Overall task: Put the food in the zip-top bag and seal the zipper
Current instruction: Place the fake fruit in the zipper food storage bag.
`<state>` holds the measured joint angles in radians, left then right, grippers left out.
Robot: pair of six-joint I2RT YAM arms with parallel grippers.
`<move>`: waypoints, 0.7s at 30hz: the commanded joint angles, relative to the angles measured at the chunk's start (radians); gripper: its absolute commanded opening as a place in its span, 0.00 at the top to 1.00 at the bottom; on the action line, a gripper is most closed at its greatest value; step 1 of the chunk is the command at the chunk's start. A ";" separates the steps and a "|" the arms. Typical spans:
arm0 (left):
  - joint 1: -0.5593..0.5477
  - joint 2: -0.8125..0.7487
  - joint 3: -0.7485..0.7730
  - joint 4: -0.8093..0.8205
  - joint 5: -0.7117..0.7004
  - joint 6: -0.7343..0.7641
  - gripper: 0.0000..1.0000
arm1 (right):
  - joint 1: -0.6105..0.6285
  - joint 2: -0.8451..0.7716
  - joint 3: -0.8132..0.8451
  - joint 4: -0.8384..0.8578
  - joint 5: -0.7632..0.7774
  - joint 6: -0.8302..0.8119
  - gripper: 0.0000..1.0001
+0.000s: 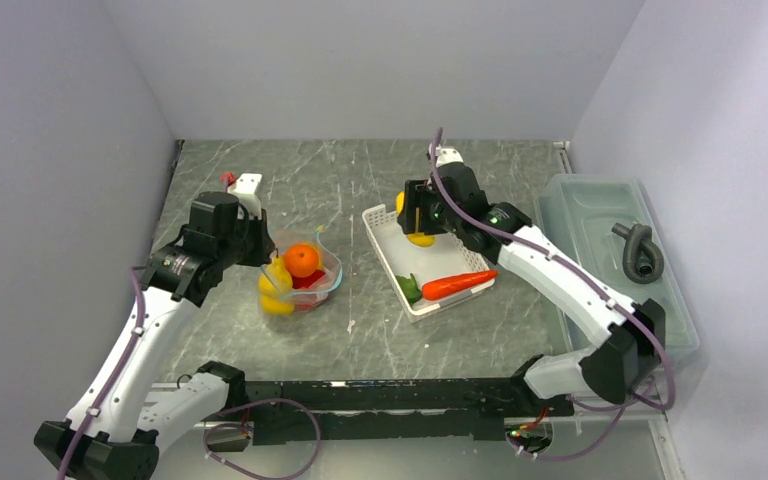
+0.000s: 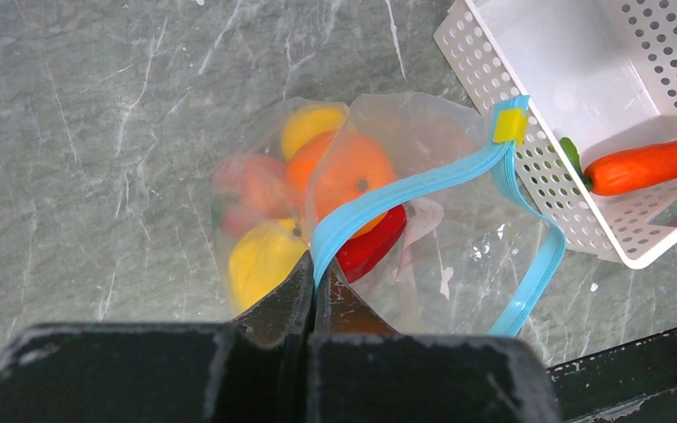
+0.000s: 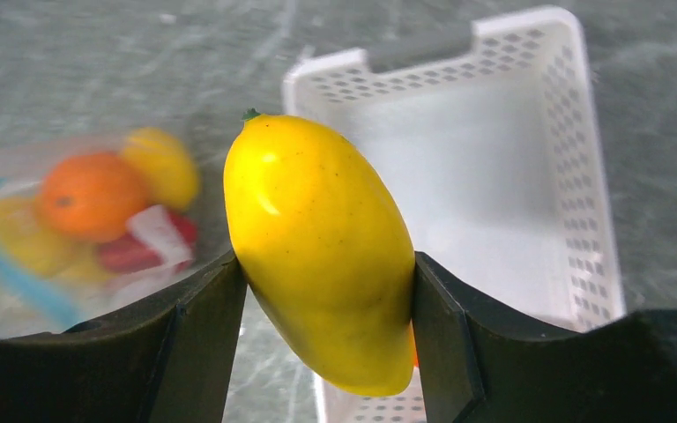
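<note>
Gloss and hardness mark the yellow lemon (image 3: 317, 220): a smooth, rigid, probably light plastic oval, apt to squirt out of a pinch unless taken across its widest middle. That is where the right gripper (image 3: 326, 282) has it, fingers spread to the fruit's width and pressed on both flanks, over the white perforated basket (image 3: 529, 132).

The zip-top bag (image 2: 458, 256) is the opposite: thin clear film, soft and crinkly, with no shape of its own. It lies on the grey marbled table (image 2: 97, 132) just left of the basket. Its firmest part is the zipper (image 2: 405, 189), a teal-blue strip with a yellow slider (image 2: 509, 125). The left gripper (image 2: 314, 269) has its fingers closed tight on that strip, holding the mouth open.

Inside the bag sit an orange (image 2: 348, 167), a red pepper (image 2: 370, 251) and other yellow pieces. A carrot (image 2: 648, 163) and a small green piece (image 2: 571, 157) lie in the basket.
</note>
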<state>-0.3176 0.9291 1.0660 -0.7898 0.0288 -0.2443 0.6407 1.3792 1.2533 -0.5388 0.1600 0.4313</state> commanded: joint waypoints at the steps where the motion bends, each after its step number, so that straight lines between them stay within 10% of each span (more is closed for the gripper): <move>1: 0.005 0.005 0.001 0.039 0.009 0.022 1.00 | 0.079 -0.074 0.007 0.126 -0.114 0.002 0.76; 21: 0.005 0.007 -0.002 0.040 0.014 0.021 1.00 | 0.419 -0.021 -0.037 0.558 -0.210 -0.049 0.73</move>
<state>-0.3176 0.9398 1.0660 -0.7891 0.0292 -0.2443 1.0267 1.3285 1.2282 -0.1612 -0.0299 0.4072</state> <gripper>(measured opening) 0.012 0.656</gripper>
